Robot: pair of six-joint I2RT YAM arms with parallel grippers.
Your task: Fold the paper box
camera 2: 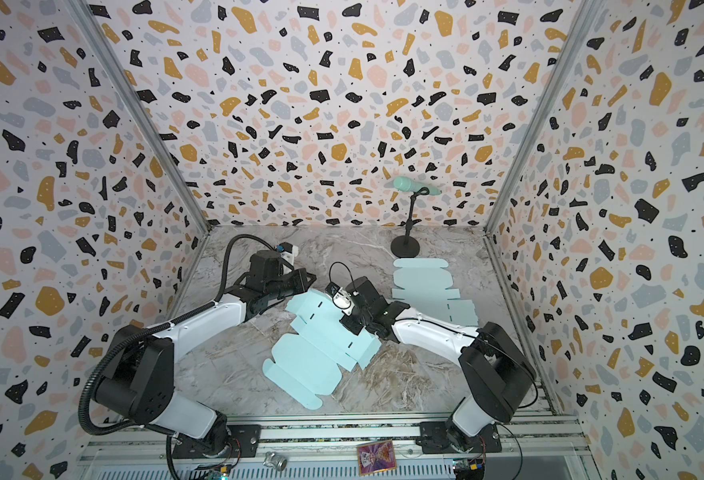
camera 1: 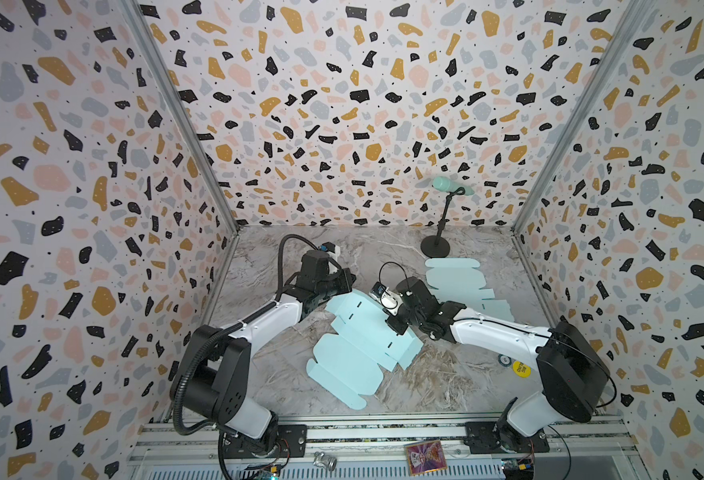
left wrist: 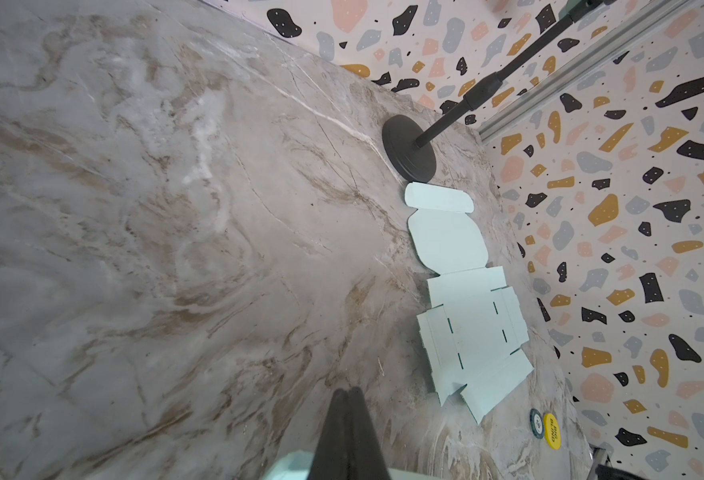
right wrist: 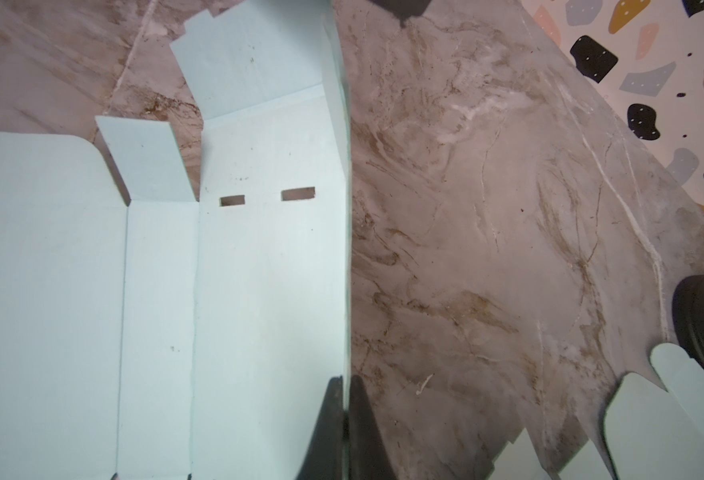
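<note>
Box (camera 1: 362, 345) is a pale blue flat blank lying mid-table (camera 1: 445, 382) between the two arms. It sits at an angle, w/ the rounded lid end toward the front rail, in both top views (camera 2: 321, 353). Most of it lies flat on the marble.

R gripper (camera 1: 397, 326) is at the box's right edge. In the right wrist view the R gripper (right wrist: 344, 386) has its fingers (right wrist: 329, 415) pinched on a long flap (right wrist: 337, 124) that stands upright. The flap shows edge-on, running straight away from the tips. Beside it the main panel has two slots (right wrist: 298, 193), and a smaller side tab (right wrist: 146, 162) tilts up a bit.

L gripper (camera 1: 350, 286) is at the box's far corner, back left of the blank. In the left wrist view the L gripper (left wrist: 348, 399) has its fingers (left wrist: 333, 419) pressed tight together. A sliver of box (left wrist: 296, 463) shows under them, but can't tell if any paper is caught between.

A spare blank (camera 1: 458, 278) lies flat at back right, well apart from the box. Its rounded end is just beside the mic stand (camera 1: 435, 247) base. A green mic (camera 1: 445, 185) sits atop the stand. A yellow chip (camera 1: 520, 368) and a dark chip (camera 1: 504, 360) lie touching near the right arm's base.
</note>
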